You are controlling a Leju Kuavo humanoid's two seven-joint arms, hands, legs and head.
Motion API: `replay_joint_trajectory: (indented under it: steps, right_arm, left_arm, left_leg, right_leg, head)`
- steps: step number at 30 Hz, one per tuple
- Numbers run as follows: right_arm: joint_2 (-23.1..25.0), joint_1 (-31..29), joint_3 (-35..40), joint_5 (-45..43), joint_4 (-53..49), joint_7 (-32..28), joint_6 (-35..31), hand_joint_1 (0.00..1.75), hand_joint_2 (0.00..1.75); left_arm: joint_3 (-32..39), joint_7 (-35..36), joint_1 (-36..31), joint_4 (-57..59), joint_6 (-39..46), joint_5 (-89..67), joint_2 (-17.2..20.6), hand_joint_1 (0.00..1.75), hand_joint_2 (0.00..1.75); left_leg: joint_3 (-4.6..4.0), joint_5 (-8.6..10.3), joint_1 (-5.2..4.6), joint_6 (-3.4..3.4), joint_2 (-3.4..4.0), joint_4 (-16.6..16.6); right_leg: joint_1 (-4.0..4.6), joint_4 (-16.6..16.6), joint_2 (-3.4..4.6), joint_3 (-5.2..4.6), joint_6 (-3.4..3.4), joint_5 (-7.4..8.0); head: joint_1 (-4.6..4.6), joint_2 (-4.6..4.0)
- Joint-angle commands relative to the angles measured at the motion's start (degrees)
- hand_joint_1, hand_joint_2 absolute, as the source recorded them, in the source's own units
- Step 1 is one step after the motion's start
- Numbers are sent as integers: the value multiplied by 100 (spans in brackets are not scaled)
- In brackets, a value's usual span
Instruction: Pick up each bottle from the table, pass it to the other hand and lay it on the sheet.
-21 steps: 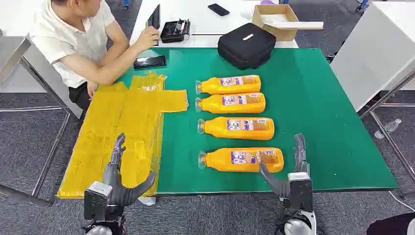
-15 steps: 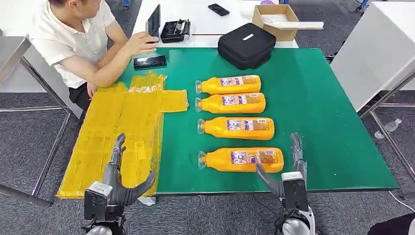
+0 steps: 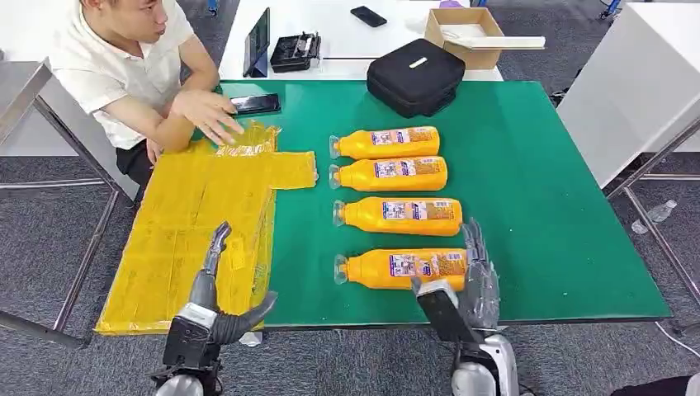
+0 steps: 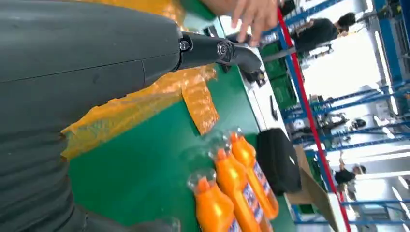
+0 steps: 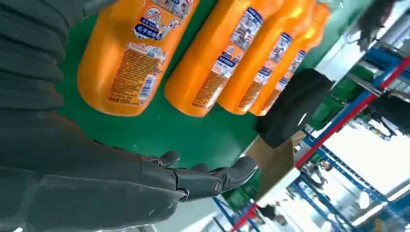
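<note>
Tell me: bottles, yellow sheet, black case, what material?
Bottles: likely glossy orange plastic with clear caps and printed labels. Sheet: thin crinkled film, probably plastic, given wrinkles and glare. Black case: looks like matte fabric-covered semi-rigid shell; uncertain.

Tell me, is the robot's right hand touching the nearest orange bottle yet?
Cannot tell. In the head view the right hand overlaps the base end of the nearest bottle, but no contact shows; the right wrist view shows green mat between fingers and bottle, palm side hidden.

Four orange bottles (image 3: pixel 402 205) lie on the green table (image 3: pixel 536 190). One yellow sheet (image 3: pixel 198 223), one black case (image 3: pixel 415 76), one cardboard box (image 3: pixel 466 31), two phones (image 3: pixel 255 103), one tablet (image 3: pixel 258 41). One person (image 3: pixel 124 66) at the table, others in the background. Two robot hands (image 3: pixel 477 280).
</note>
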Motion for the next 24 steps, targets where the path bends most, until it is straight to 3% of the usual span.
replay_joint_trajectory:
  steps: [1, 4, 7, 9, 15, 23, 24]
  right_arm:
    - [-856, -210, 648, 235, 386, 428, -1, 0, 175]
    - [-1376, -395, 829, 516, 801, 875, 284, 0, 175]
    - [-1462, -449, 774, 461, 982, 837, 248, 0, 175]
    - [-1711, -486, 880, 664, 1053, 975, 269, 0, 175]
    - [-2346, -476, 1134, 736, 984, 1135, 524, 0, 175]
    - [-2699, -608, 1571, 895, 956, 1278, 640, 0, 175]
    - [-2722, -618, 1593, 895, 970, 1288, 649, 0, 175]
  left_arm:
    - [-184, 44, -378, 663, -69, 188, -20, 0, 175]
    - [-302, 102, -578, 846, -174, 297, -26, 0, 175]
    - [-333, 101, -656, 932, -160, 304, -37, 0, 175]
    - [-384, 90, -704, 974, -185, 394, -43, 0, 175]
    - [-586, 82, -795, 1152, -180, 472, -37, 0, 175]
    - [-627, 56, -825, 1180, -178, 569, -40, 0, 175]
    - [-628, 51, -825, 1174, -180, 580, -42, 0, 175]
  left_leg:
    - [20, -4, 1, 3, 0, -7]
    - [32, -8, 4, 2, 3, -7]
    - [19, 0, 4, 2, -4, -8]
    - [46, -7, 4, 4, 3, -11]
    - [24, -5, 1, 5, -6, -4]
    - [6, -3, 0, 2, 4, 0]
    - [40, -17, 2, 1, 15, 1]
  right_leg:
    - [5, -12, -7, 25, -15, -3]
    - [9, -15, -7, 39, -21, -5]
    - [8, -17, -10, 27, -14, 2]
    - [11, -23, -11, 54, -31, -3]
    - [6, -13, -15, 34, -16, -4]
    - [4, -5, -1, 11, -9, 2]
    - [11, -7, 1, 44, -31, -9]
  head:
    - [0, 0]
    - [0, 0]
    - [-2, 0]
    - [0, 0]
    - [-2, 0]
    - [-2, 0]
    - [-4, 0]
